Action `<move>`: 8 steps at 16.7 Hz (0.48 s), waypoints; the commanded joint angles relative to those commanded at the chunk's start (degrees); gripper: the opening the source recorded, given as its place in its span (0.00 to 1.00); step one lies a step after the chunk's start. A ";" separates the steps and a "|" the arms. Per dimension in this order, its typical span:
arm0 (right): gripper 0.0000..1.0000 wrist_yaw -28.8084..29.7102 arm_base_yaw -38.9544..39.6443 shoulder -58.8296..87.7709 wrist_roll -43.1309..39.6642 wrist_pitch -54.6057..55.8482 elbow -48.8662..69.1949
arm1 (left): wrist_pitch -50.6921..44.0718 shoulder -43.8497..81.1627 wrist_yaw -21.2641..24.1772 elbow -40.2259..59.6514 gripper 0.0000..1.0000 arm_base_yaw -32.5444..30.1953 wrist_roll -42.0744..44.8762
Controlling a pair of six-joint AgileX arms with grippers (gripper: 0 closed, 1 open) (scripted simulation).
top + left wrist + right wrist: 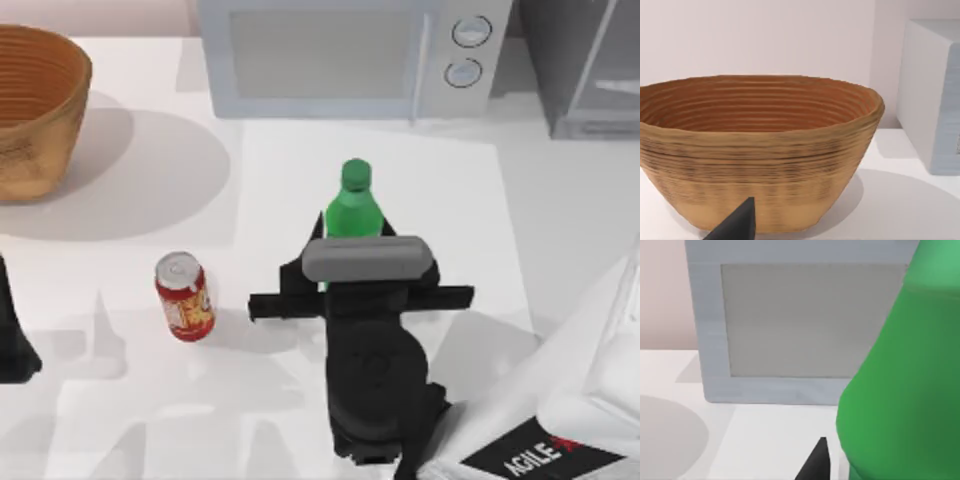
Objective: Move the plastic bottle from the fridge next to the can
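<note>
- In front of the microwave (345,55), near the middle of the table (130,180), the right arm reached out from the near right corner, the biggest thing at work.
- The fridge (590,65) stood just to the right of the microwave at the back, and the bottle was already out of it, well apart.
- Far to the left of the microwave sat a woven basket (35,110); the left gripper (15,340) was parked in front of that basket at the table's left edge. I could not tell how its fingers stood.
- The right gripper (345,255) was up against the plastic bottle (353,205), which stood upright in front of the microwave door; the wrist hid the fingers, so whether they clasped the bottle or had let go I could not tell.
- The can (184,297) stood upright to the left of the bottle and somewhat nearer the front, apart from it.
- By my reckoning the carrying step was in hand: the bottle was not yet beside the can. The next move would call for shifting it leftward and setting it down upright, close to the can without knocking it.
</note>
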 joint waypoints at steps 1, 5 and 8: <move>0.00 0.00 0.00 0.00 0.00 0.00 0.00 | 0.00 0.00 0.00 0.00 1.00 0.00 0.00; 0.30 0.00 0.00 0.00 0.00 0.00 0.00 | 0.00 0.00 0.00 0.00 1.00 0.00 0.00; 0.53 0.00 0.00 0.00 0.00 0.00 0.00 | 0.00 0.00 0.00 0.00 1.00 0.00 0.00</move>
